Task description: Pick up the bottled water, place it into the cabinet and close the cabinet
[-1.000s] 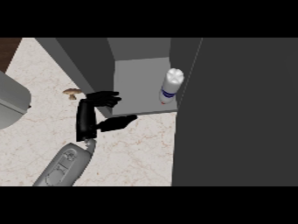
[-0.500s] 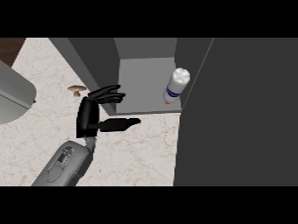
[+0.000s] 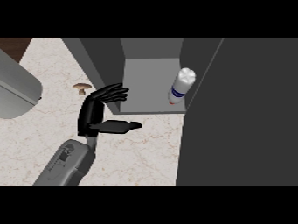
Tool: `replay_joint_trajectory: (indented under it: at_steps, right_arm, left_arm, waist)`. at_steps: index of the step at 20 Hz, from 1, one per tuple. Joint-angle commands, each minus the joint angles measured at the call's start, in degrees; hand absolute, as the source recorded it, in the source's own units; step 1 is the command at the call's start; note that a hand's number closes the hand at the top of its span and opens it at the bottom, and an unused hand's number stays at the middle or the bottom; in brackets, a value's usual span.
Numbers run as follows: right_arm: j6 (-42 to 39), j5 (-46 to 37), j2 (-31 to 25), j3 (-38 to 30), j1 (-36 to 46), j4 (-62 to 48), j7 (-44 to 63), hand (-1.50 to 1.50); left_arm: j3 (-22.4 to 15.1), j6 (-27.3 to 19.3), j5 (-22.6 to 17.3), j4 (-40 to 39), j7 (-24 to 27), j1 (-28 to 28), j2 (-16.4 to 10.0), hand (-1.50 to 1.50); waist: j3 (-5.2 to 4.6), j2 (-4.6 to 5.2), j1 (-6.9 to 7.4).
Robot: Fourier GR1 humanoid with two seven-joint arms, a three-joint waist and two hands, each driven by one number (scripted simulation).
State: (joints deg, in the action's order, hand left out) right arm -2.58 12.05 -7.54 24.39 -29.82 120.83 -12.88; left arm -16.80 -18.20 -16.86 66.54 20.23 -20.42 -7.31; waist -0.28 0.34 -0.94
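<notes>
The bottled water [image 3: 182, 87], white with a blue label and a red cap at its lower end, stands inside the open cabinet [image 3: 145, 84] at the right side of its grey shelf. The bottle is next to the big dark door panel [image 3: 254, 113]. My left hand [image 3: 92, 114] is open in front of the cabinet's left wall [image 3: 98, 61], with its straight fingers at the wall's front edge and its thumb pointing right. It holds nothing and is well left of the bottle. My right hand does not show.
A small brown mushroom [image 3: 81, 88] lies on the marble counter [image 3: 138, 153] just left of my fingers. A large rounded grey object [image 3: 9, 89] fills the left edge. The dark door panel covers the whole right side.
My left hand has risen a little toward the cabinet's left wall. The bottle stays on the shelf, and the whole view has drifted slightly.
</notes>
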Motion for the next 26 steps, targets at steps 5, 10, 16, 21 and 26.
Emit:
replay_joint_trajectory:
  at_steps: [5, 10, 16, 21, 26]
  right_arm:
    - [0.93, -0.37, -0.02, 0.67, -2.58, 0.18, -1.28, -1.50]
    - [1.81, -0.84, -0.28, 2.18, -3.47, 1.88, -0.38, -1.50]
    - [4.56, -5.22, -0.06, 6.36, -4.58, 3.70, -0.05, -1.50]
    - [2.15, -8.00, -3.62, 8.27, -4.81, 3.99, -0.94, -1.50]
    - [-0.40, -8.35, -7.06, 9.08, -1.52, 5.16, 6.37, 1.50]
  left_arm:
    - [1.87, 4.67, -3.76, 10.12, 0.46, -0.58, 0.50, -1.50]
    - [-2.18, 1.69, -2.86, 25.13, -5.29, 8.05, 0.95, -1.50]
    - [-3.07, 2.48, -2.39, 35.63, -8.34, 14.10, 0.22, -1.50]
    - [-5.99, 5.40, -4.28, 43.75, -10.32, 21.68, -1.40, -1.50]
    - [-9.38, 6.61, -3.61, 51.59, -7.60, 31.27, -3.05, -1.50]
  waist:
    - [0.30, -0.56, 0.80]
    - [0.31, -0.66, 1.43]
    - [0.28, -0.57, 1.05]
    - [0.27, -0.62, 1.05]
    - [0.23, -0.55, 1.80]
